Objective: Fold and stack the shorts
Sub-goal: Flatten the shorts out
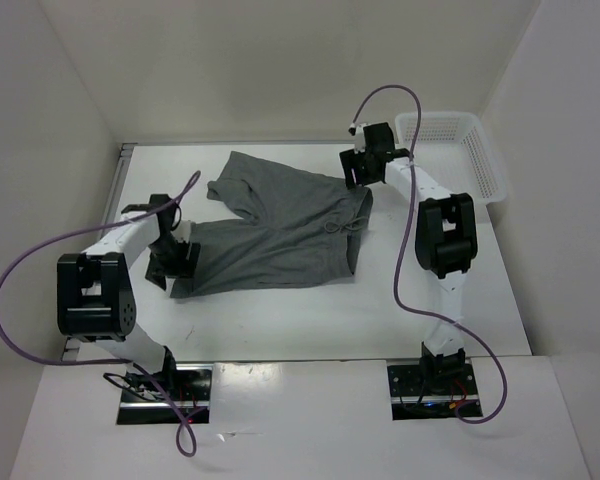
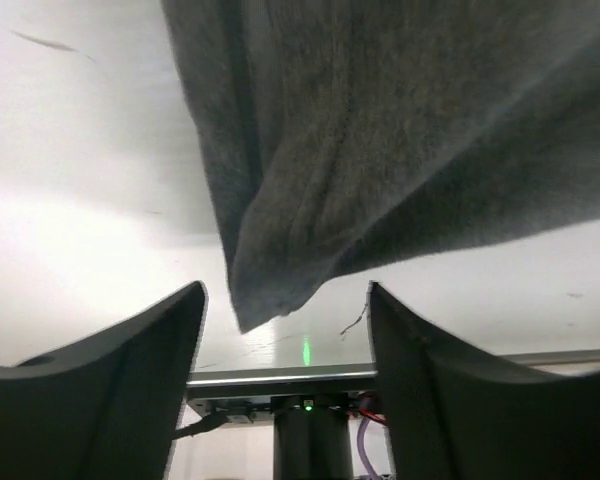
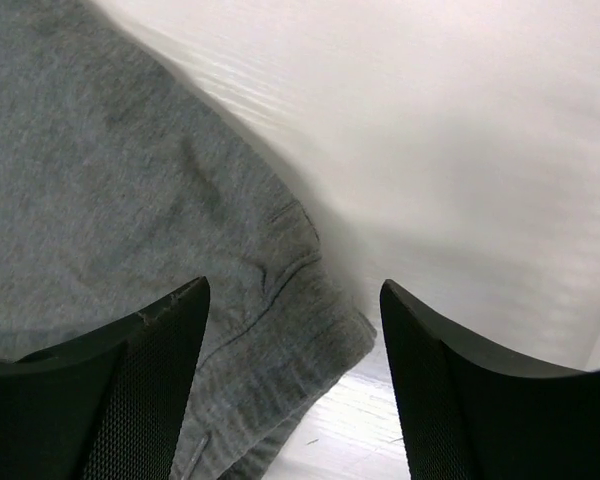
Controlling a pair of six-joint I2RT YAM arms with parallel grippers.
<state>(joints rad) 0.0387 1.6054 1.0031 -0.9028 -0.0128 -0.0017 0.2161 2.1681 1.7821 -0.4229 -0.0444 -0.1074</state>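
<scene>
The grey shorts (image 1: 280,230) lie spread flat on the white table (image 1: 280,320), waistband to the right and legs to the left. My left gripper (image 1: 175,262) hovers at the near leg's hem corner, jaws open. In the left wrist view that corner of the shorts (image 2: 400,130) hangs just above the gap of the left gripper (image 2: 285,300), ungripped. My right gripper (image 1: 358,170) stands open at the far end of the waistband. The right wrist view shows the waistband corner of the shorts (image 3: 310,330) between the spread fingers of the right gripper (image 3: 292,300), with nothing clamped.
A white mesh basket (image 1: 460,150) stands at the back right, just beyond the right arm. White walls close in the table on the left, back and right. Purple cables loop off both arms. The left arm's base (image 2: 305,430) shows beyond the table edge.
</scene>
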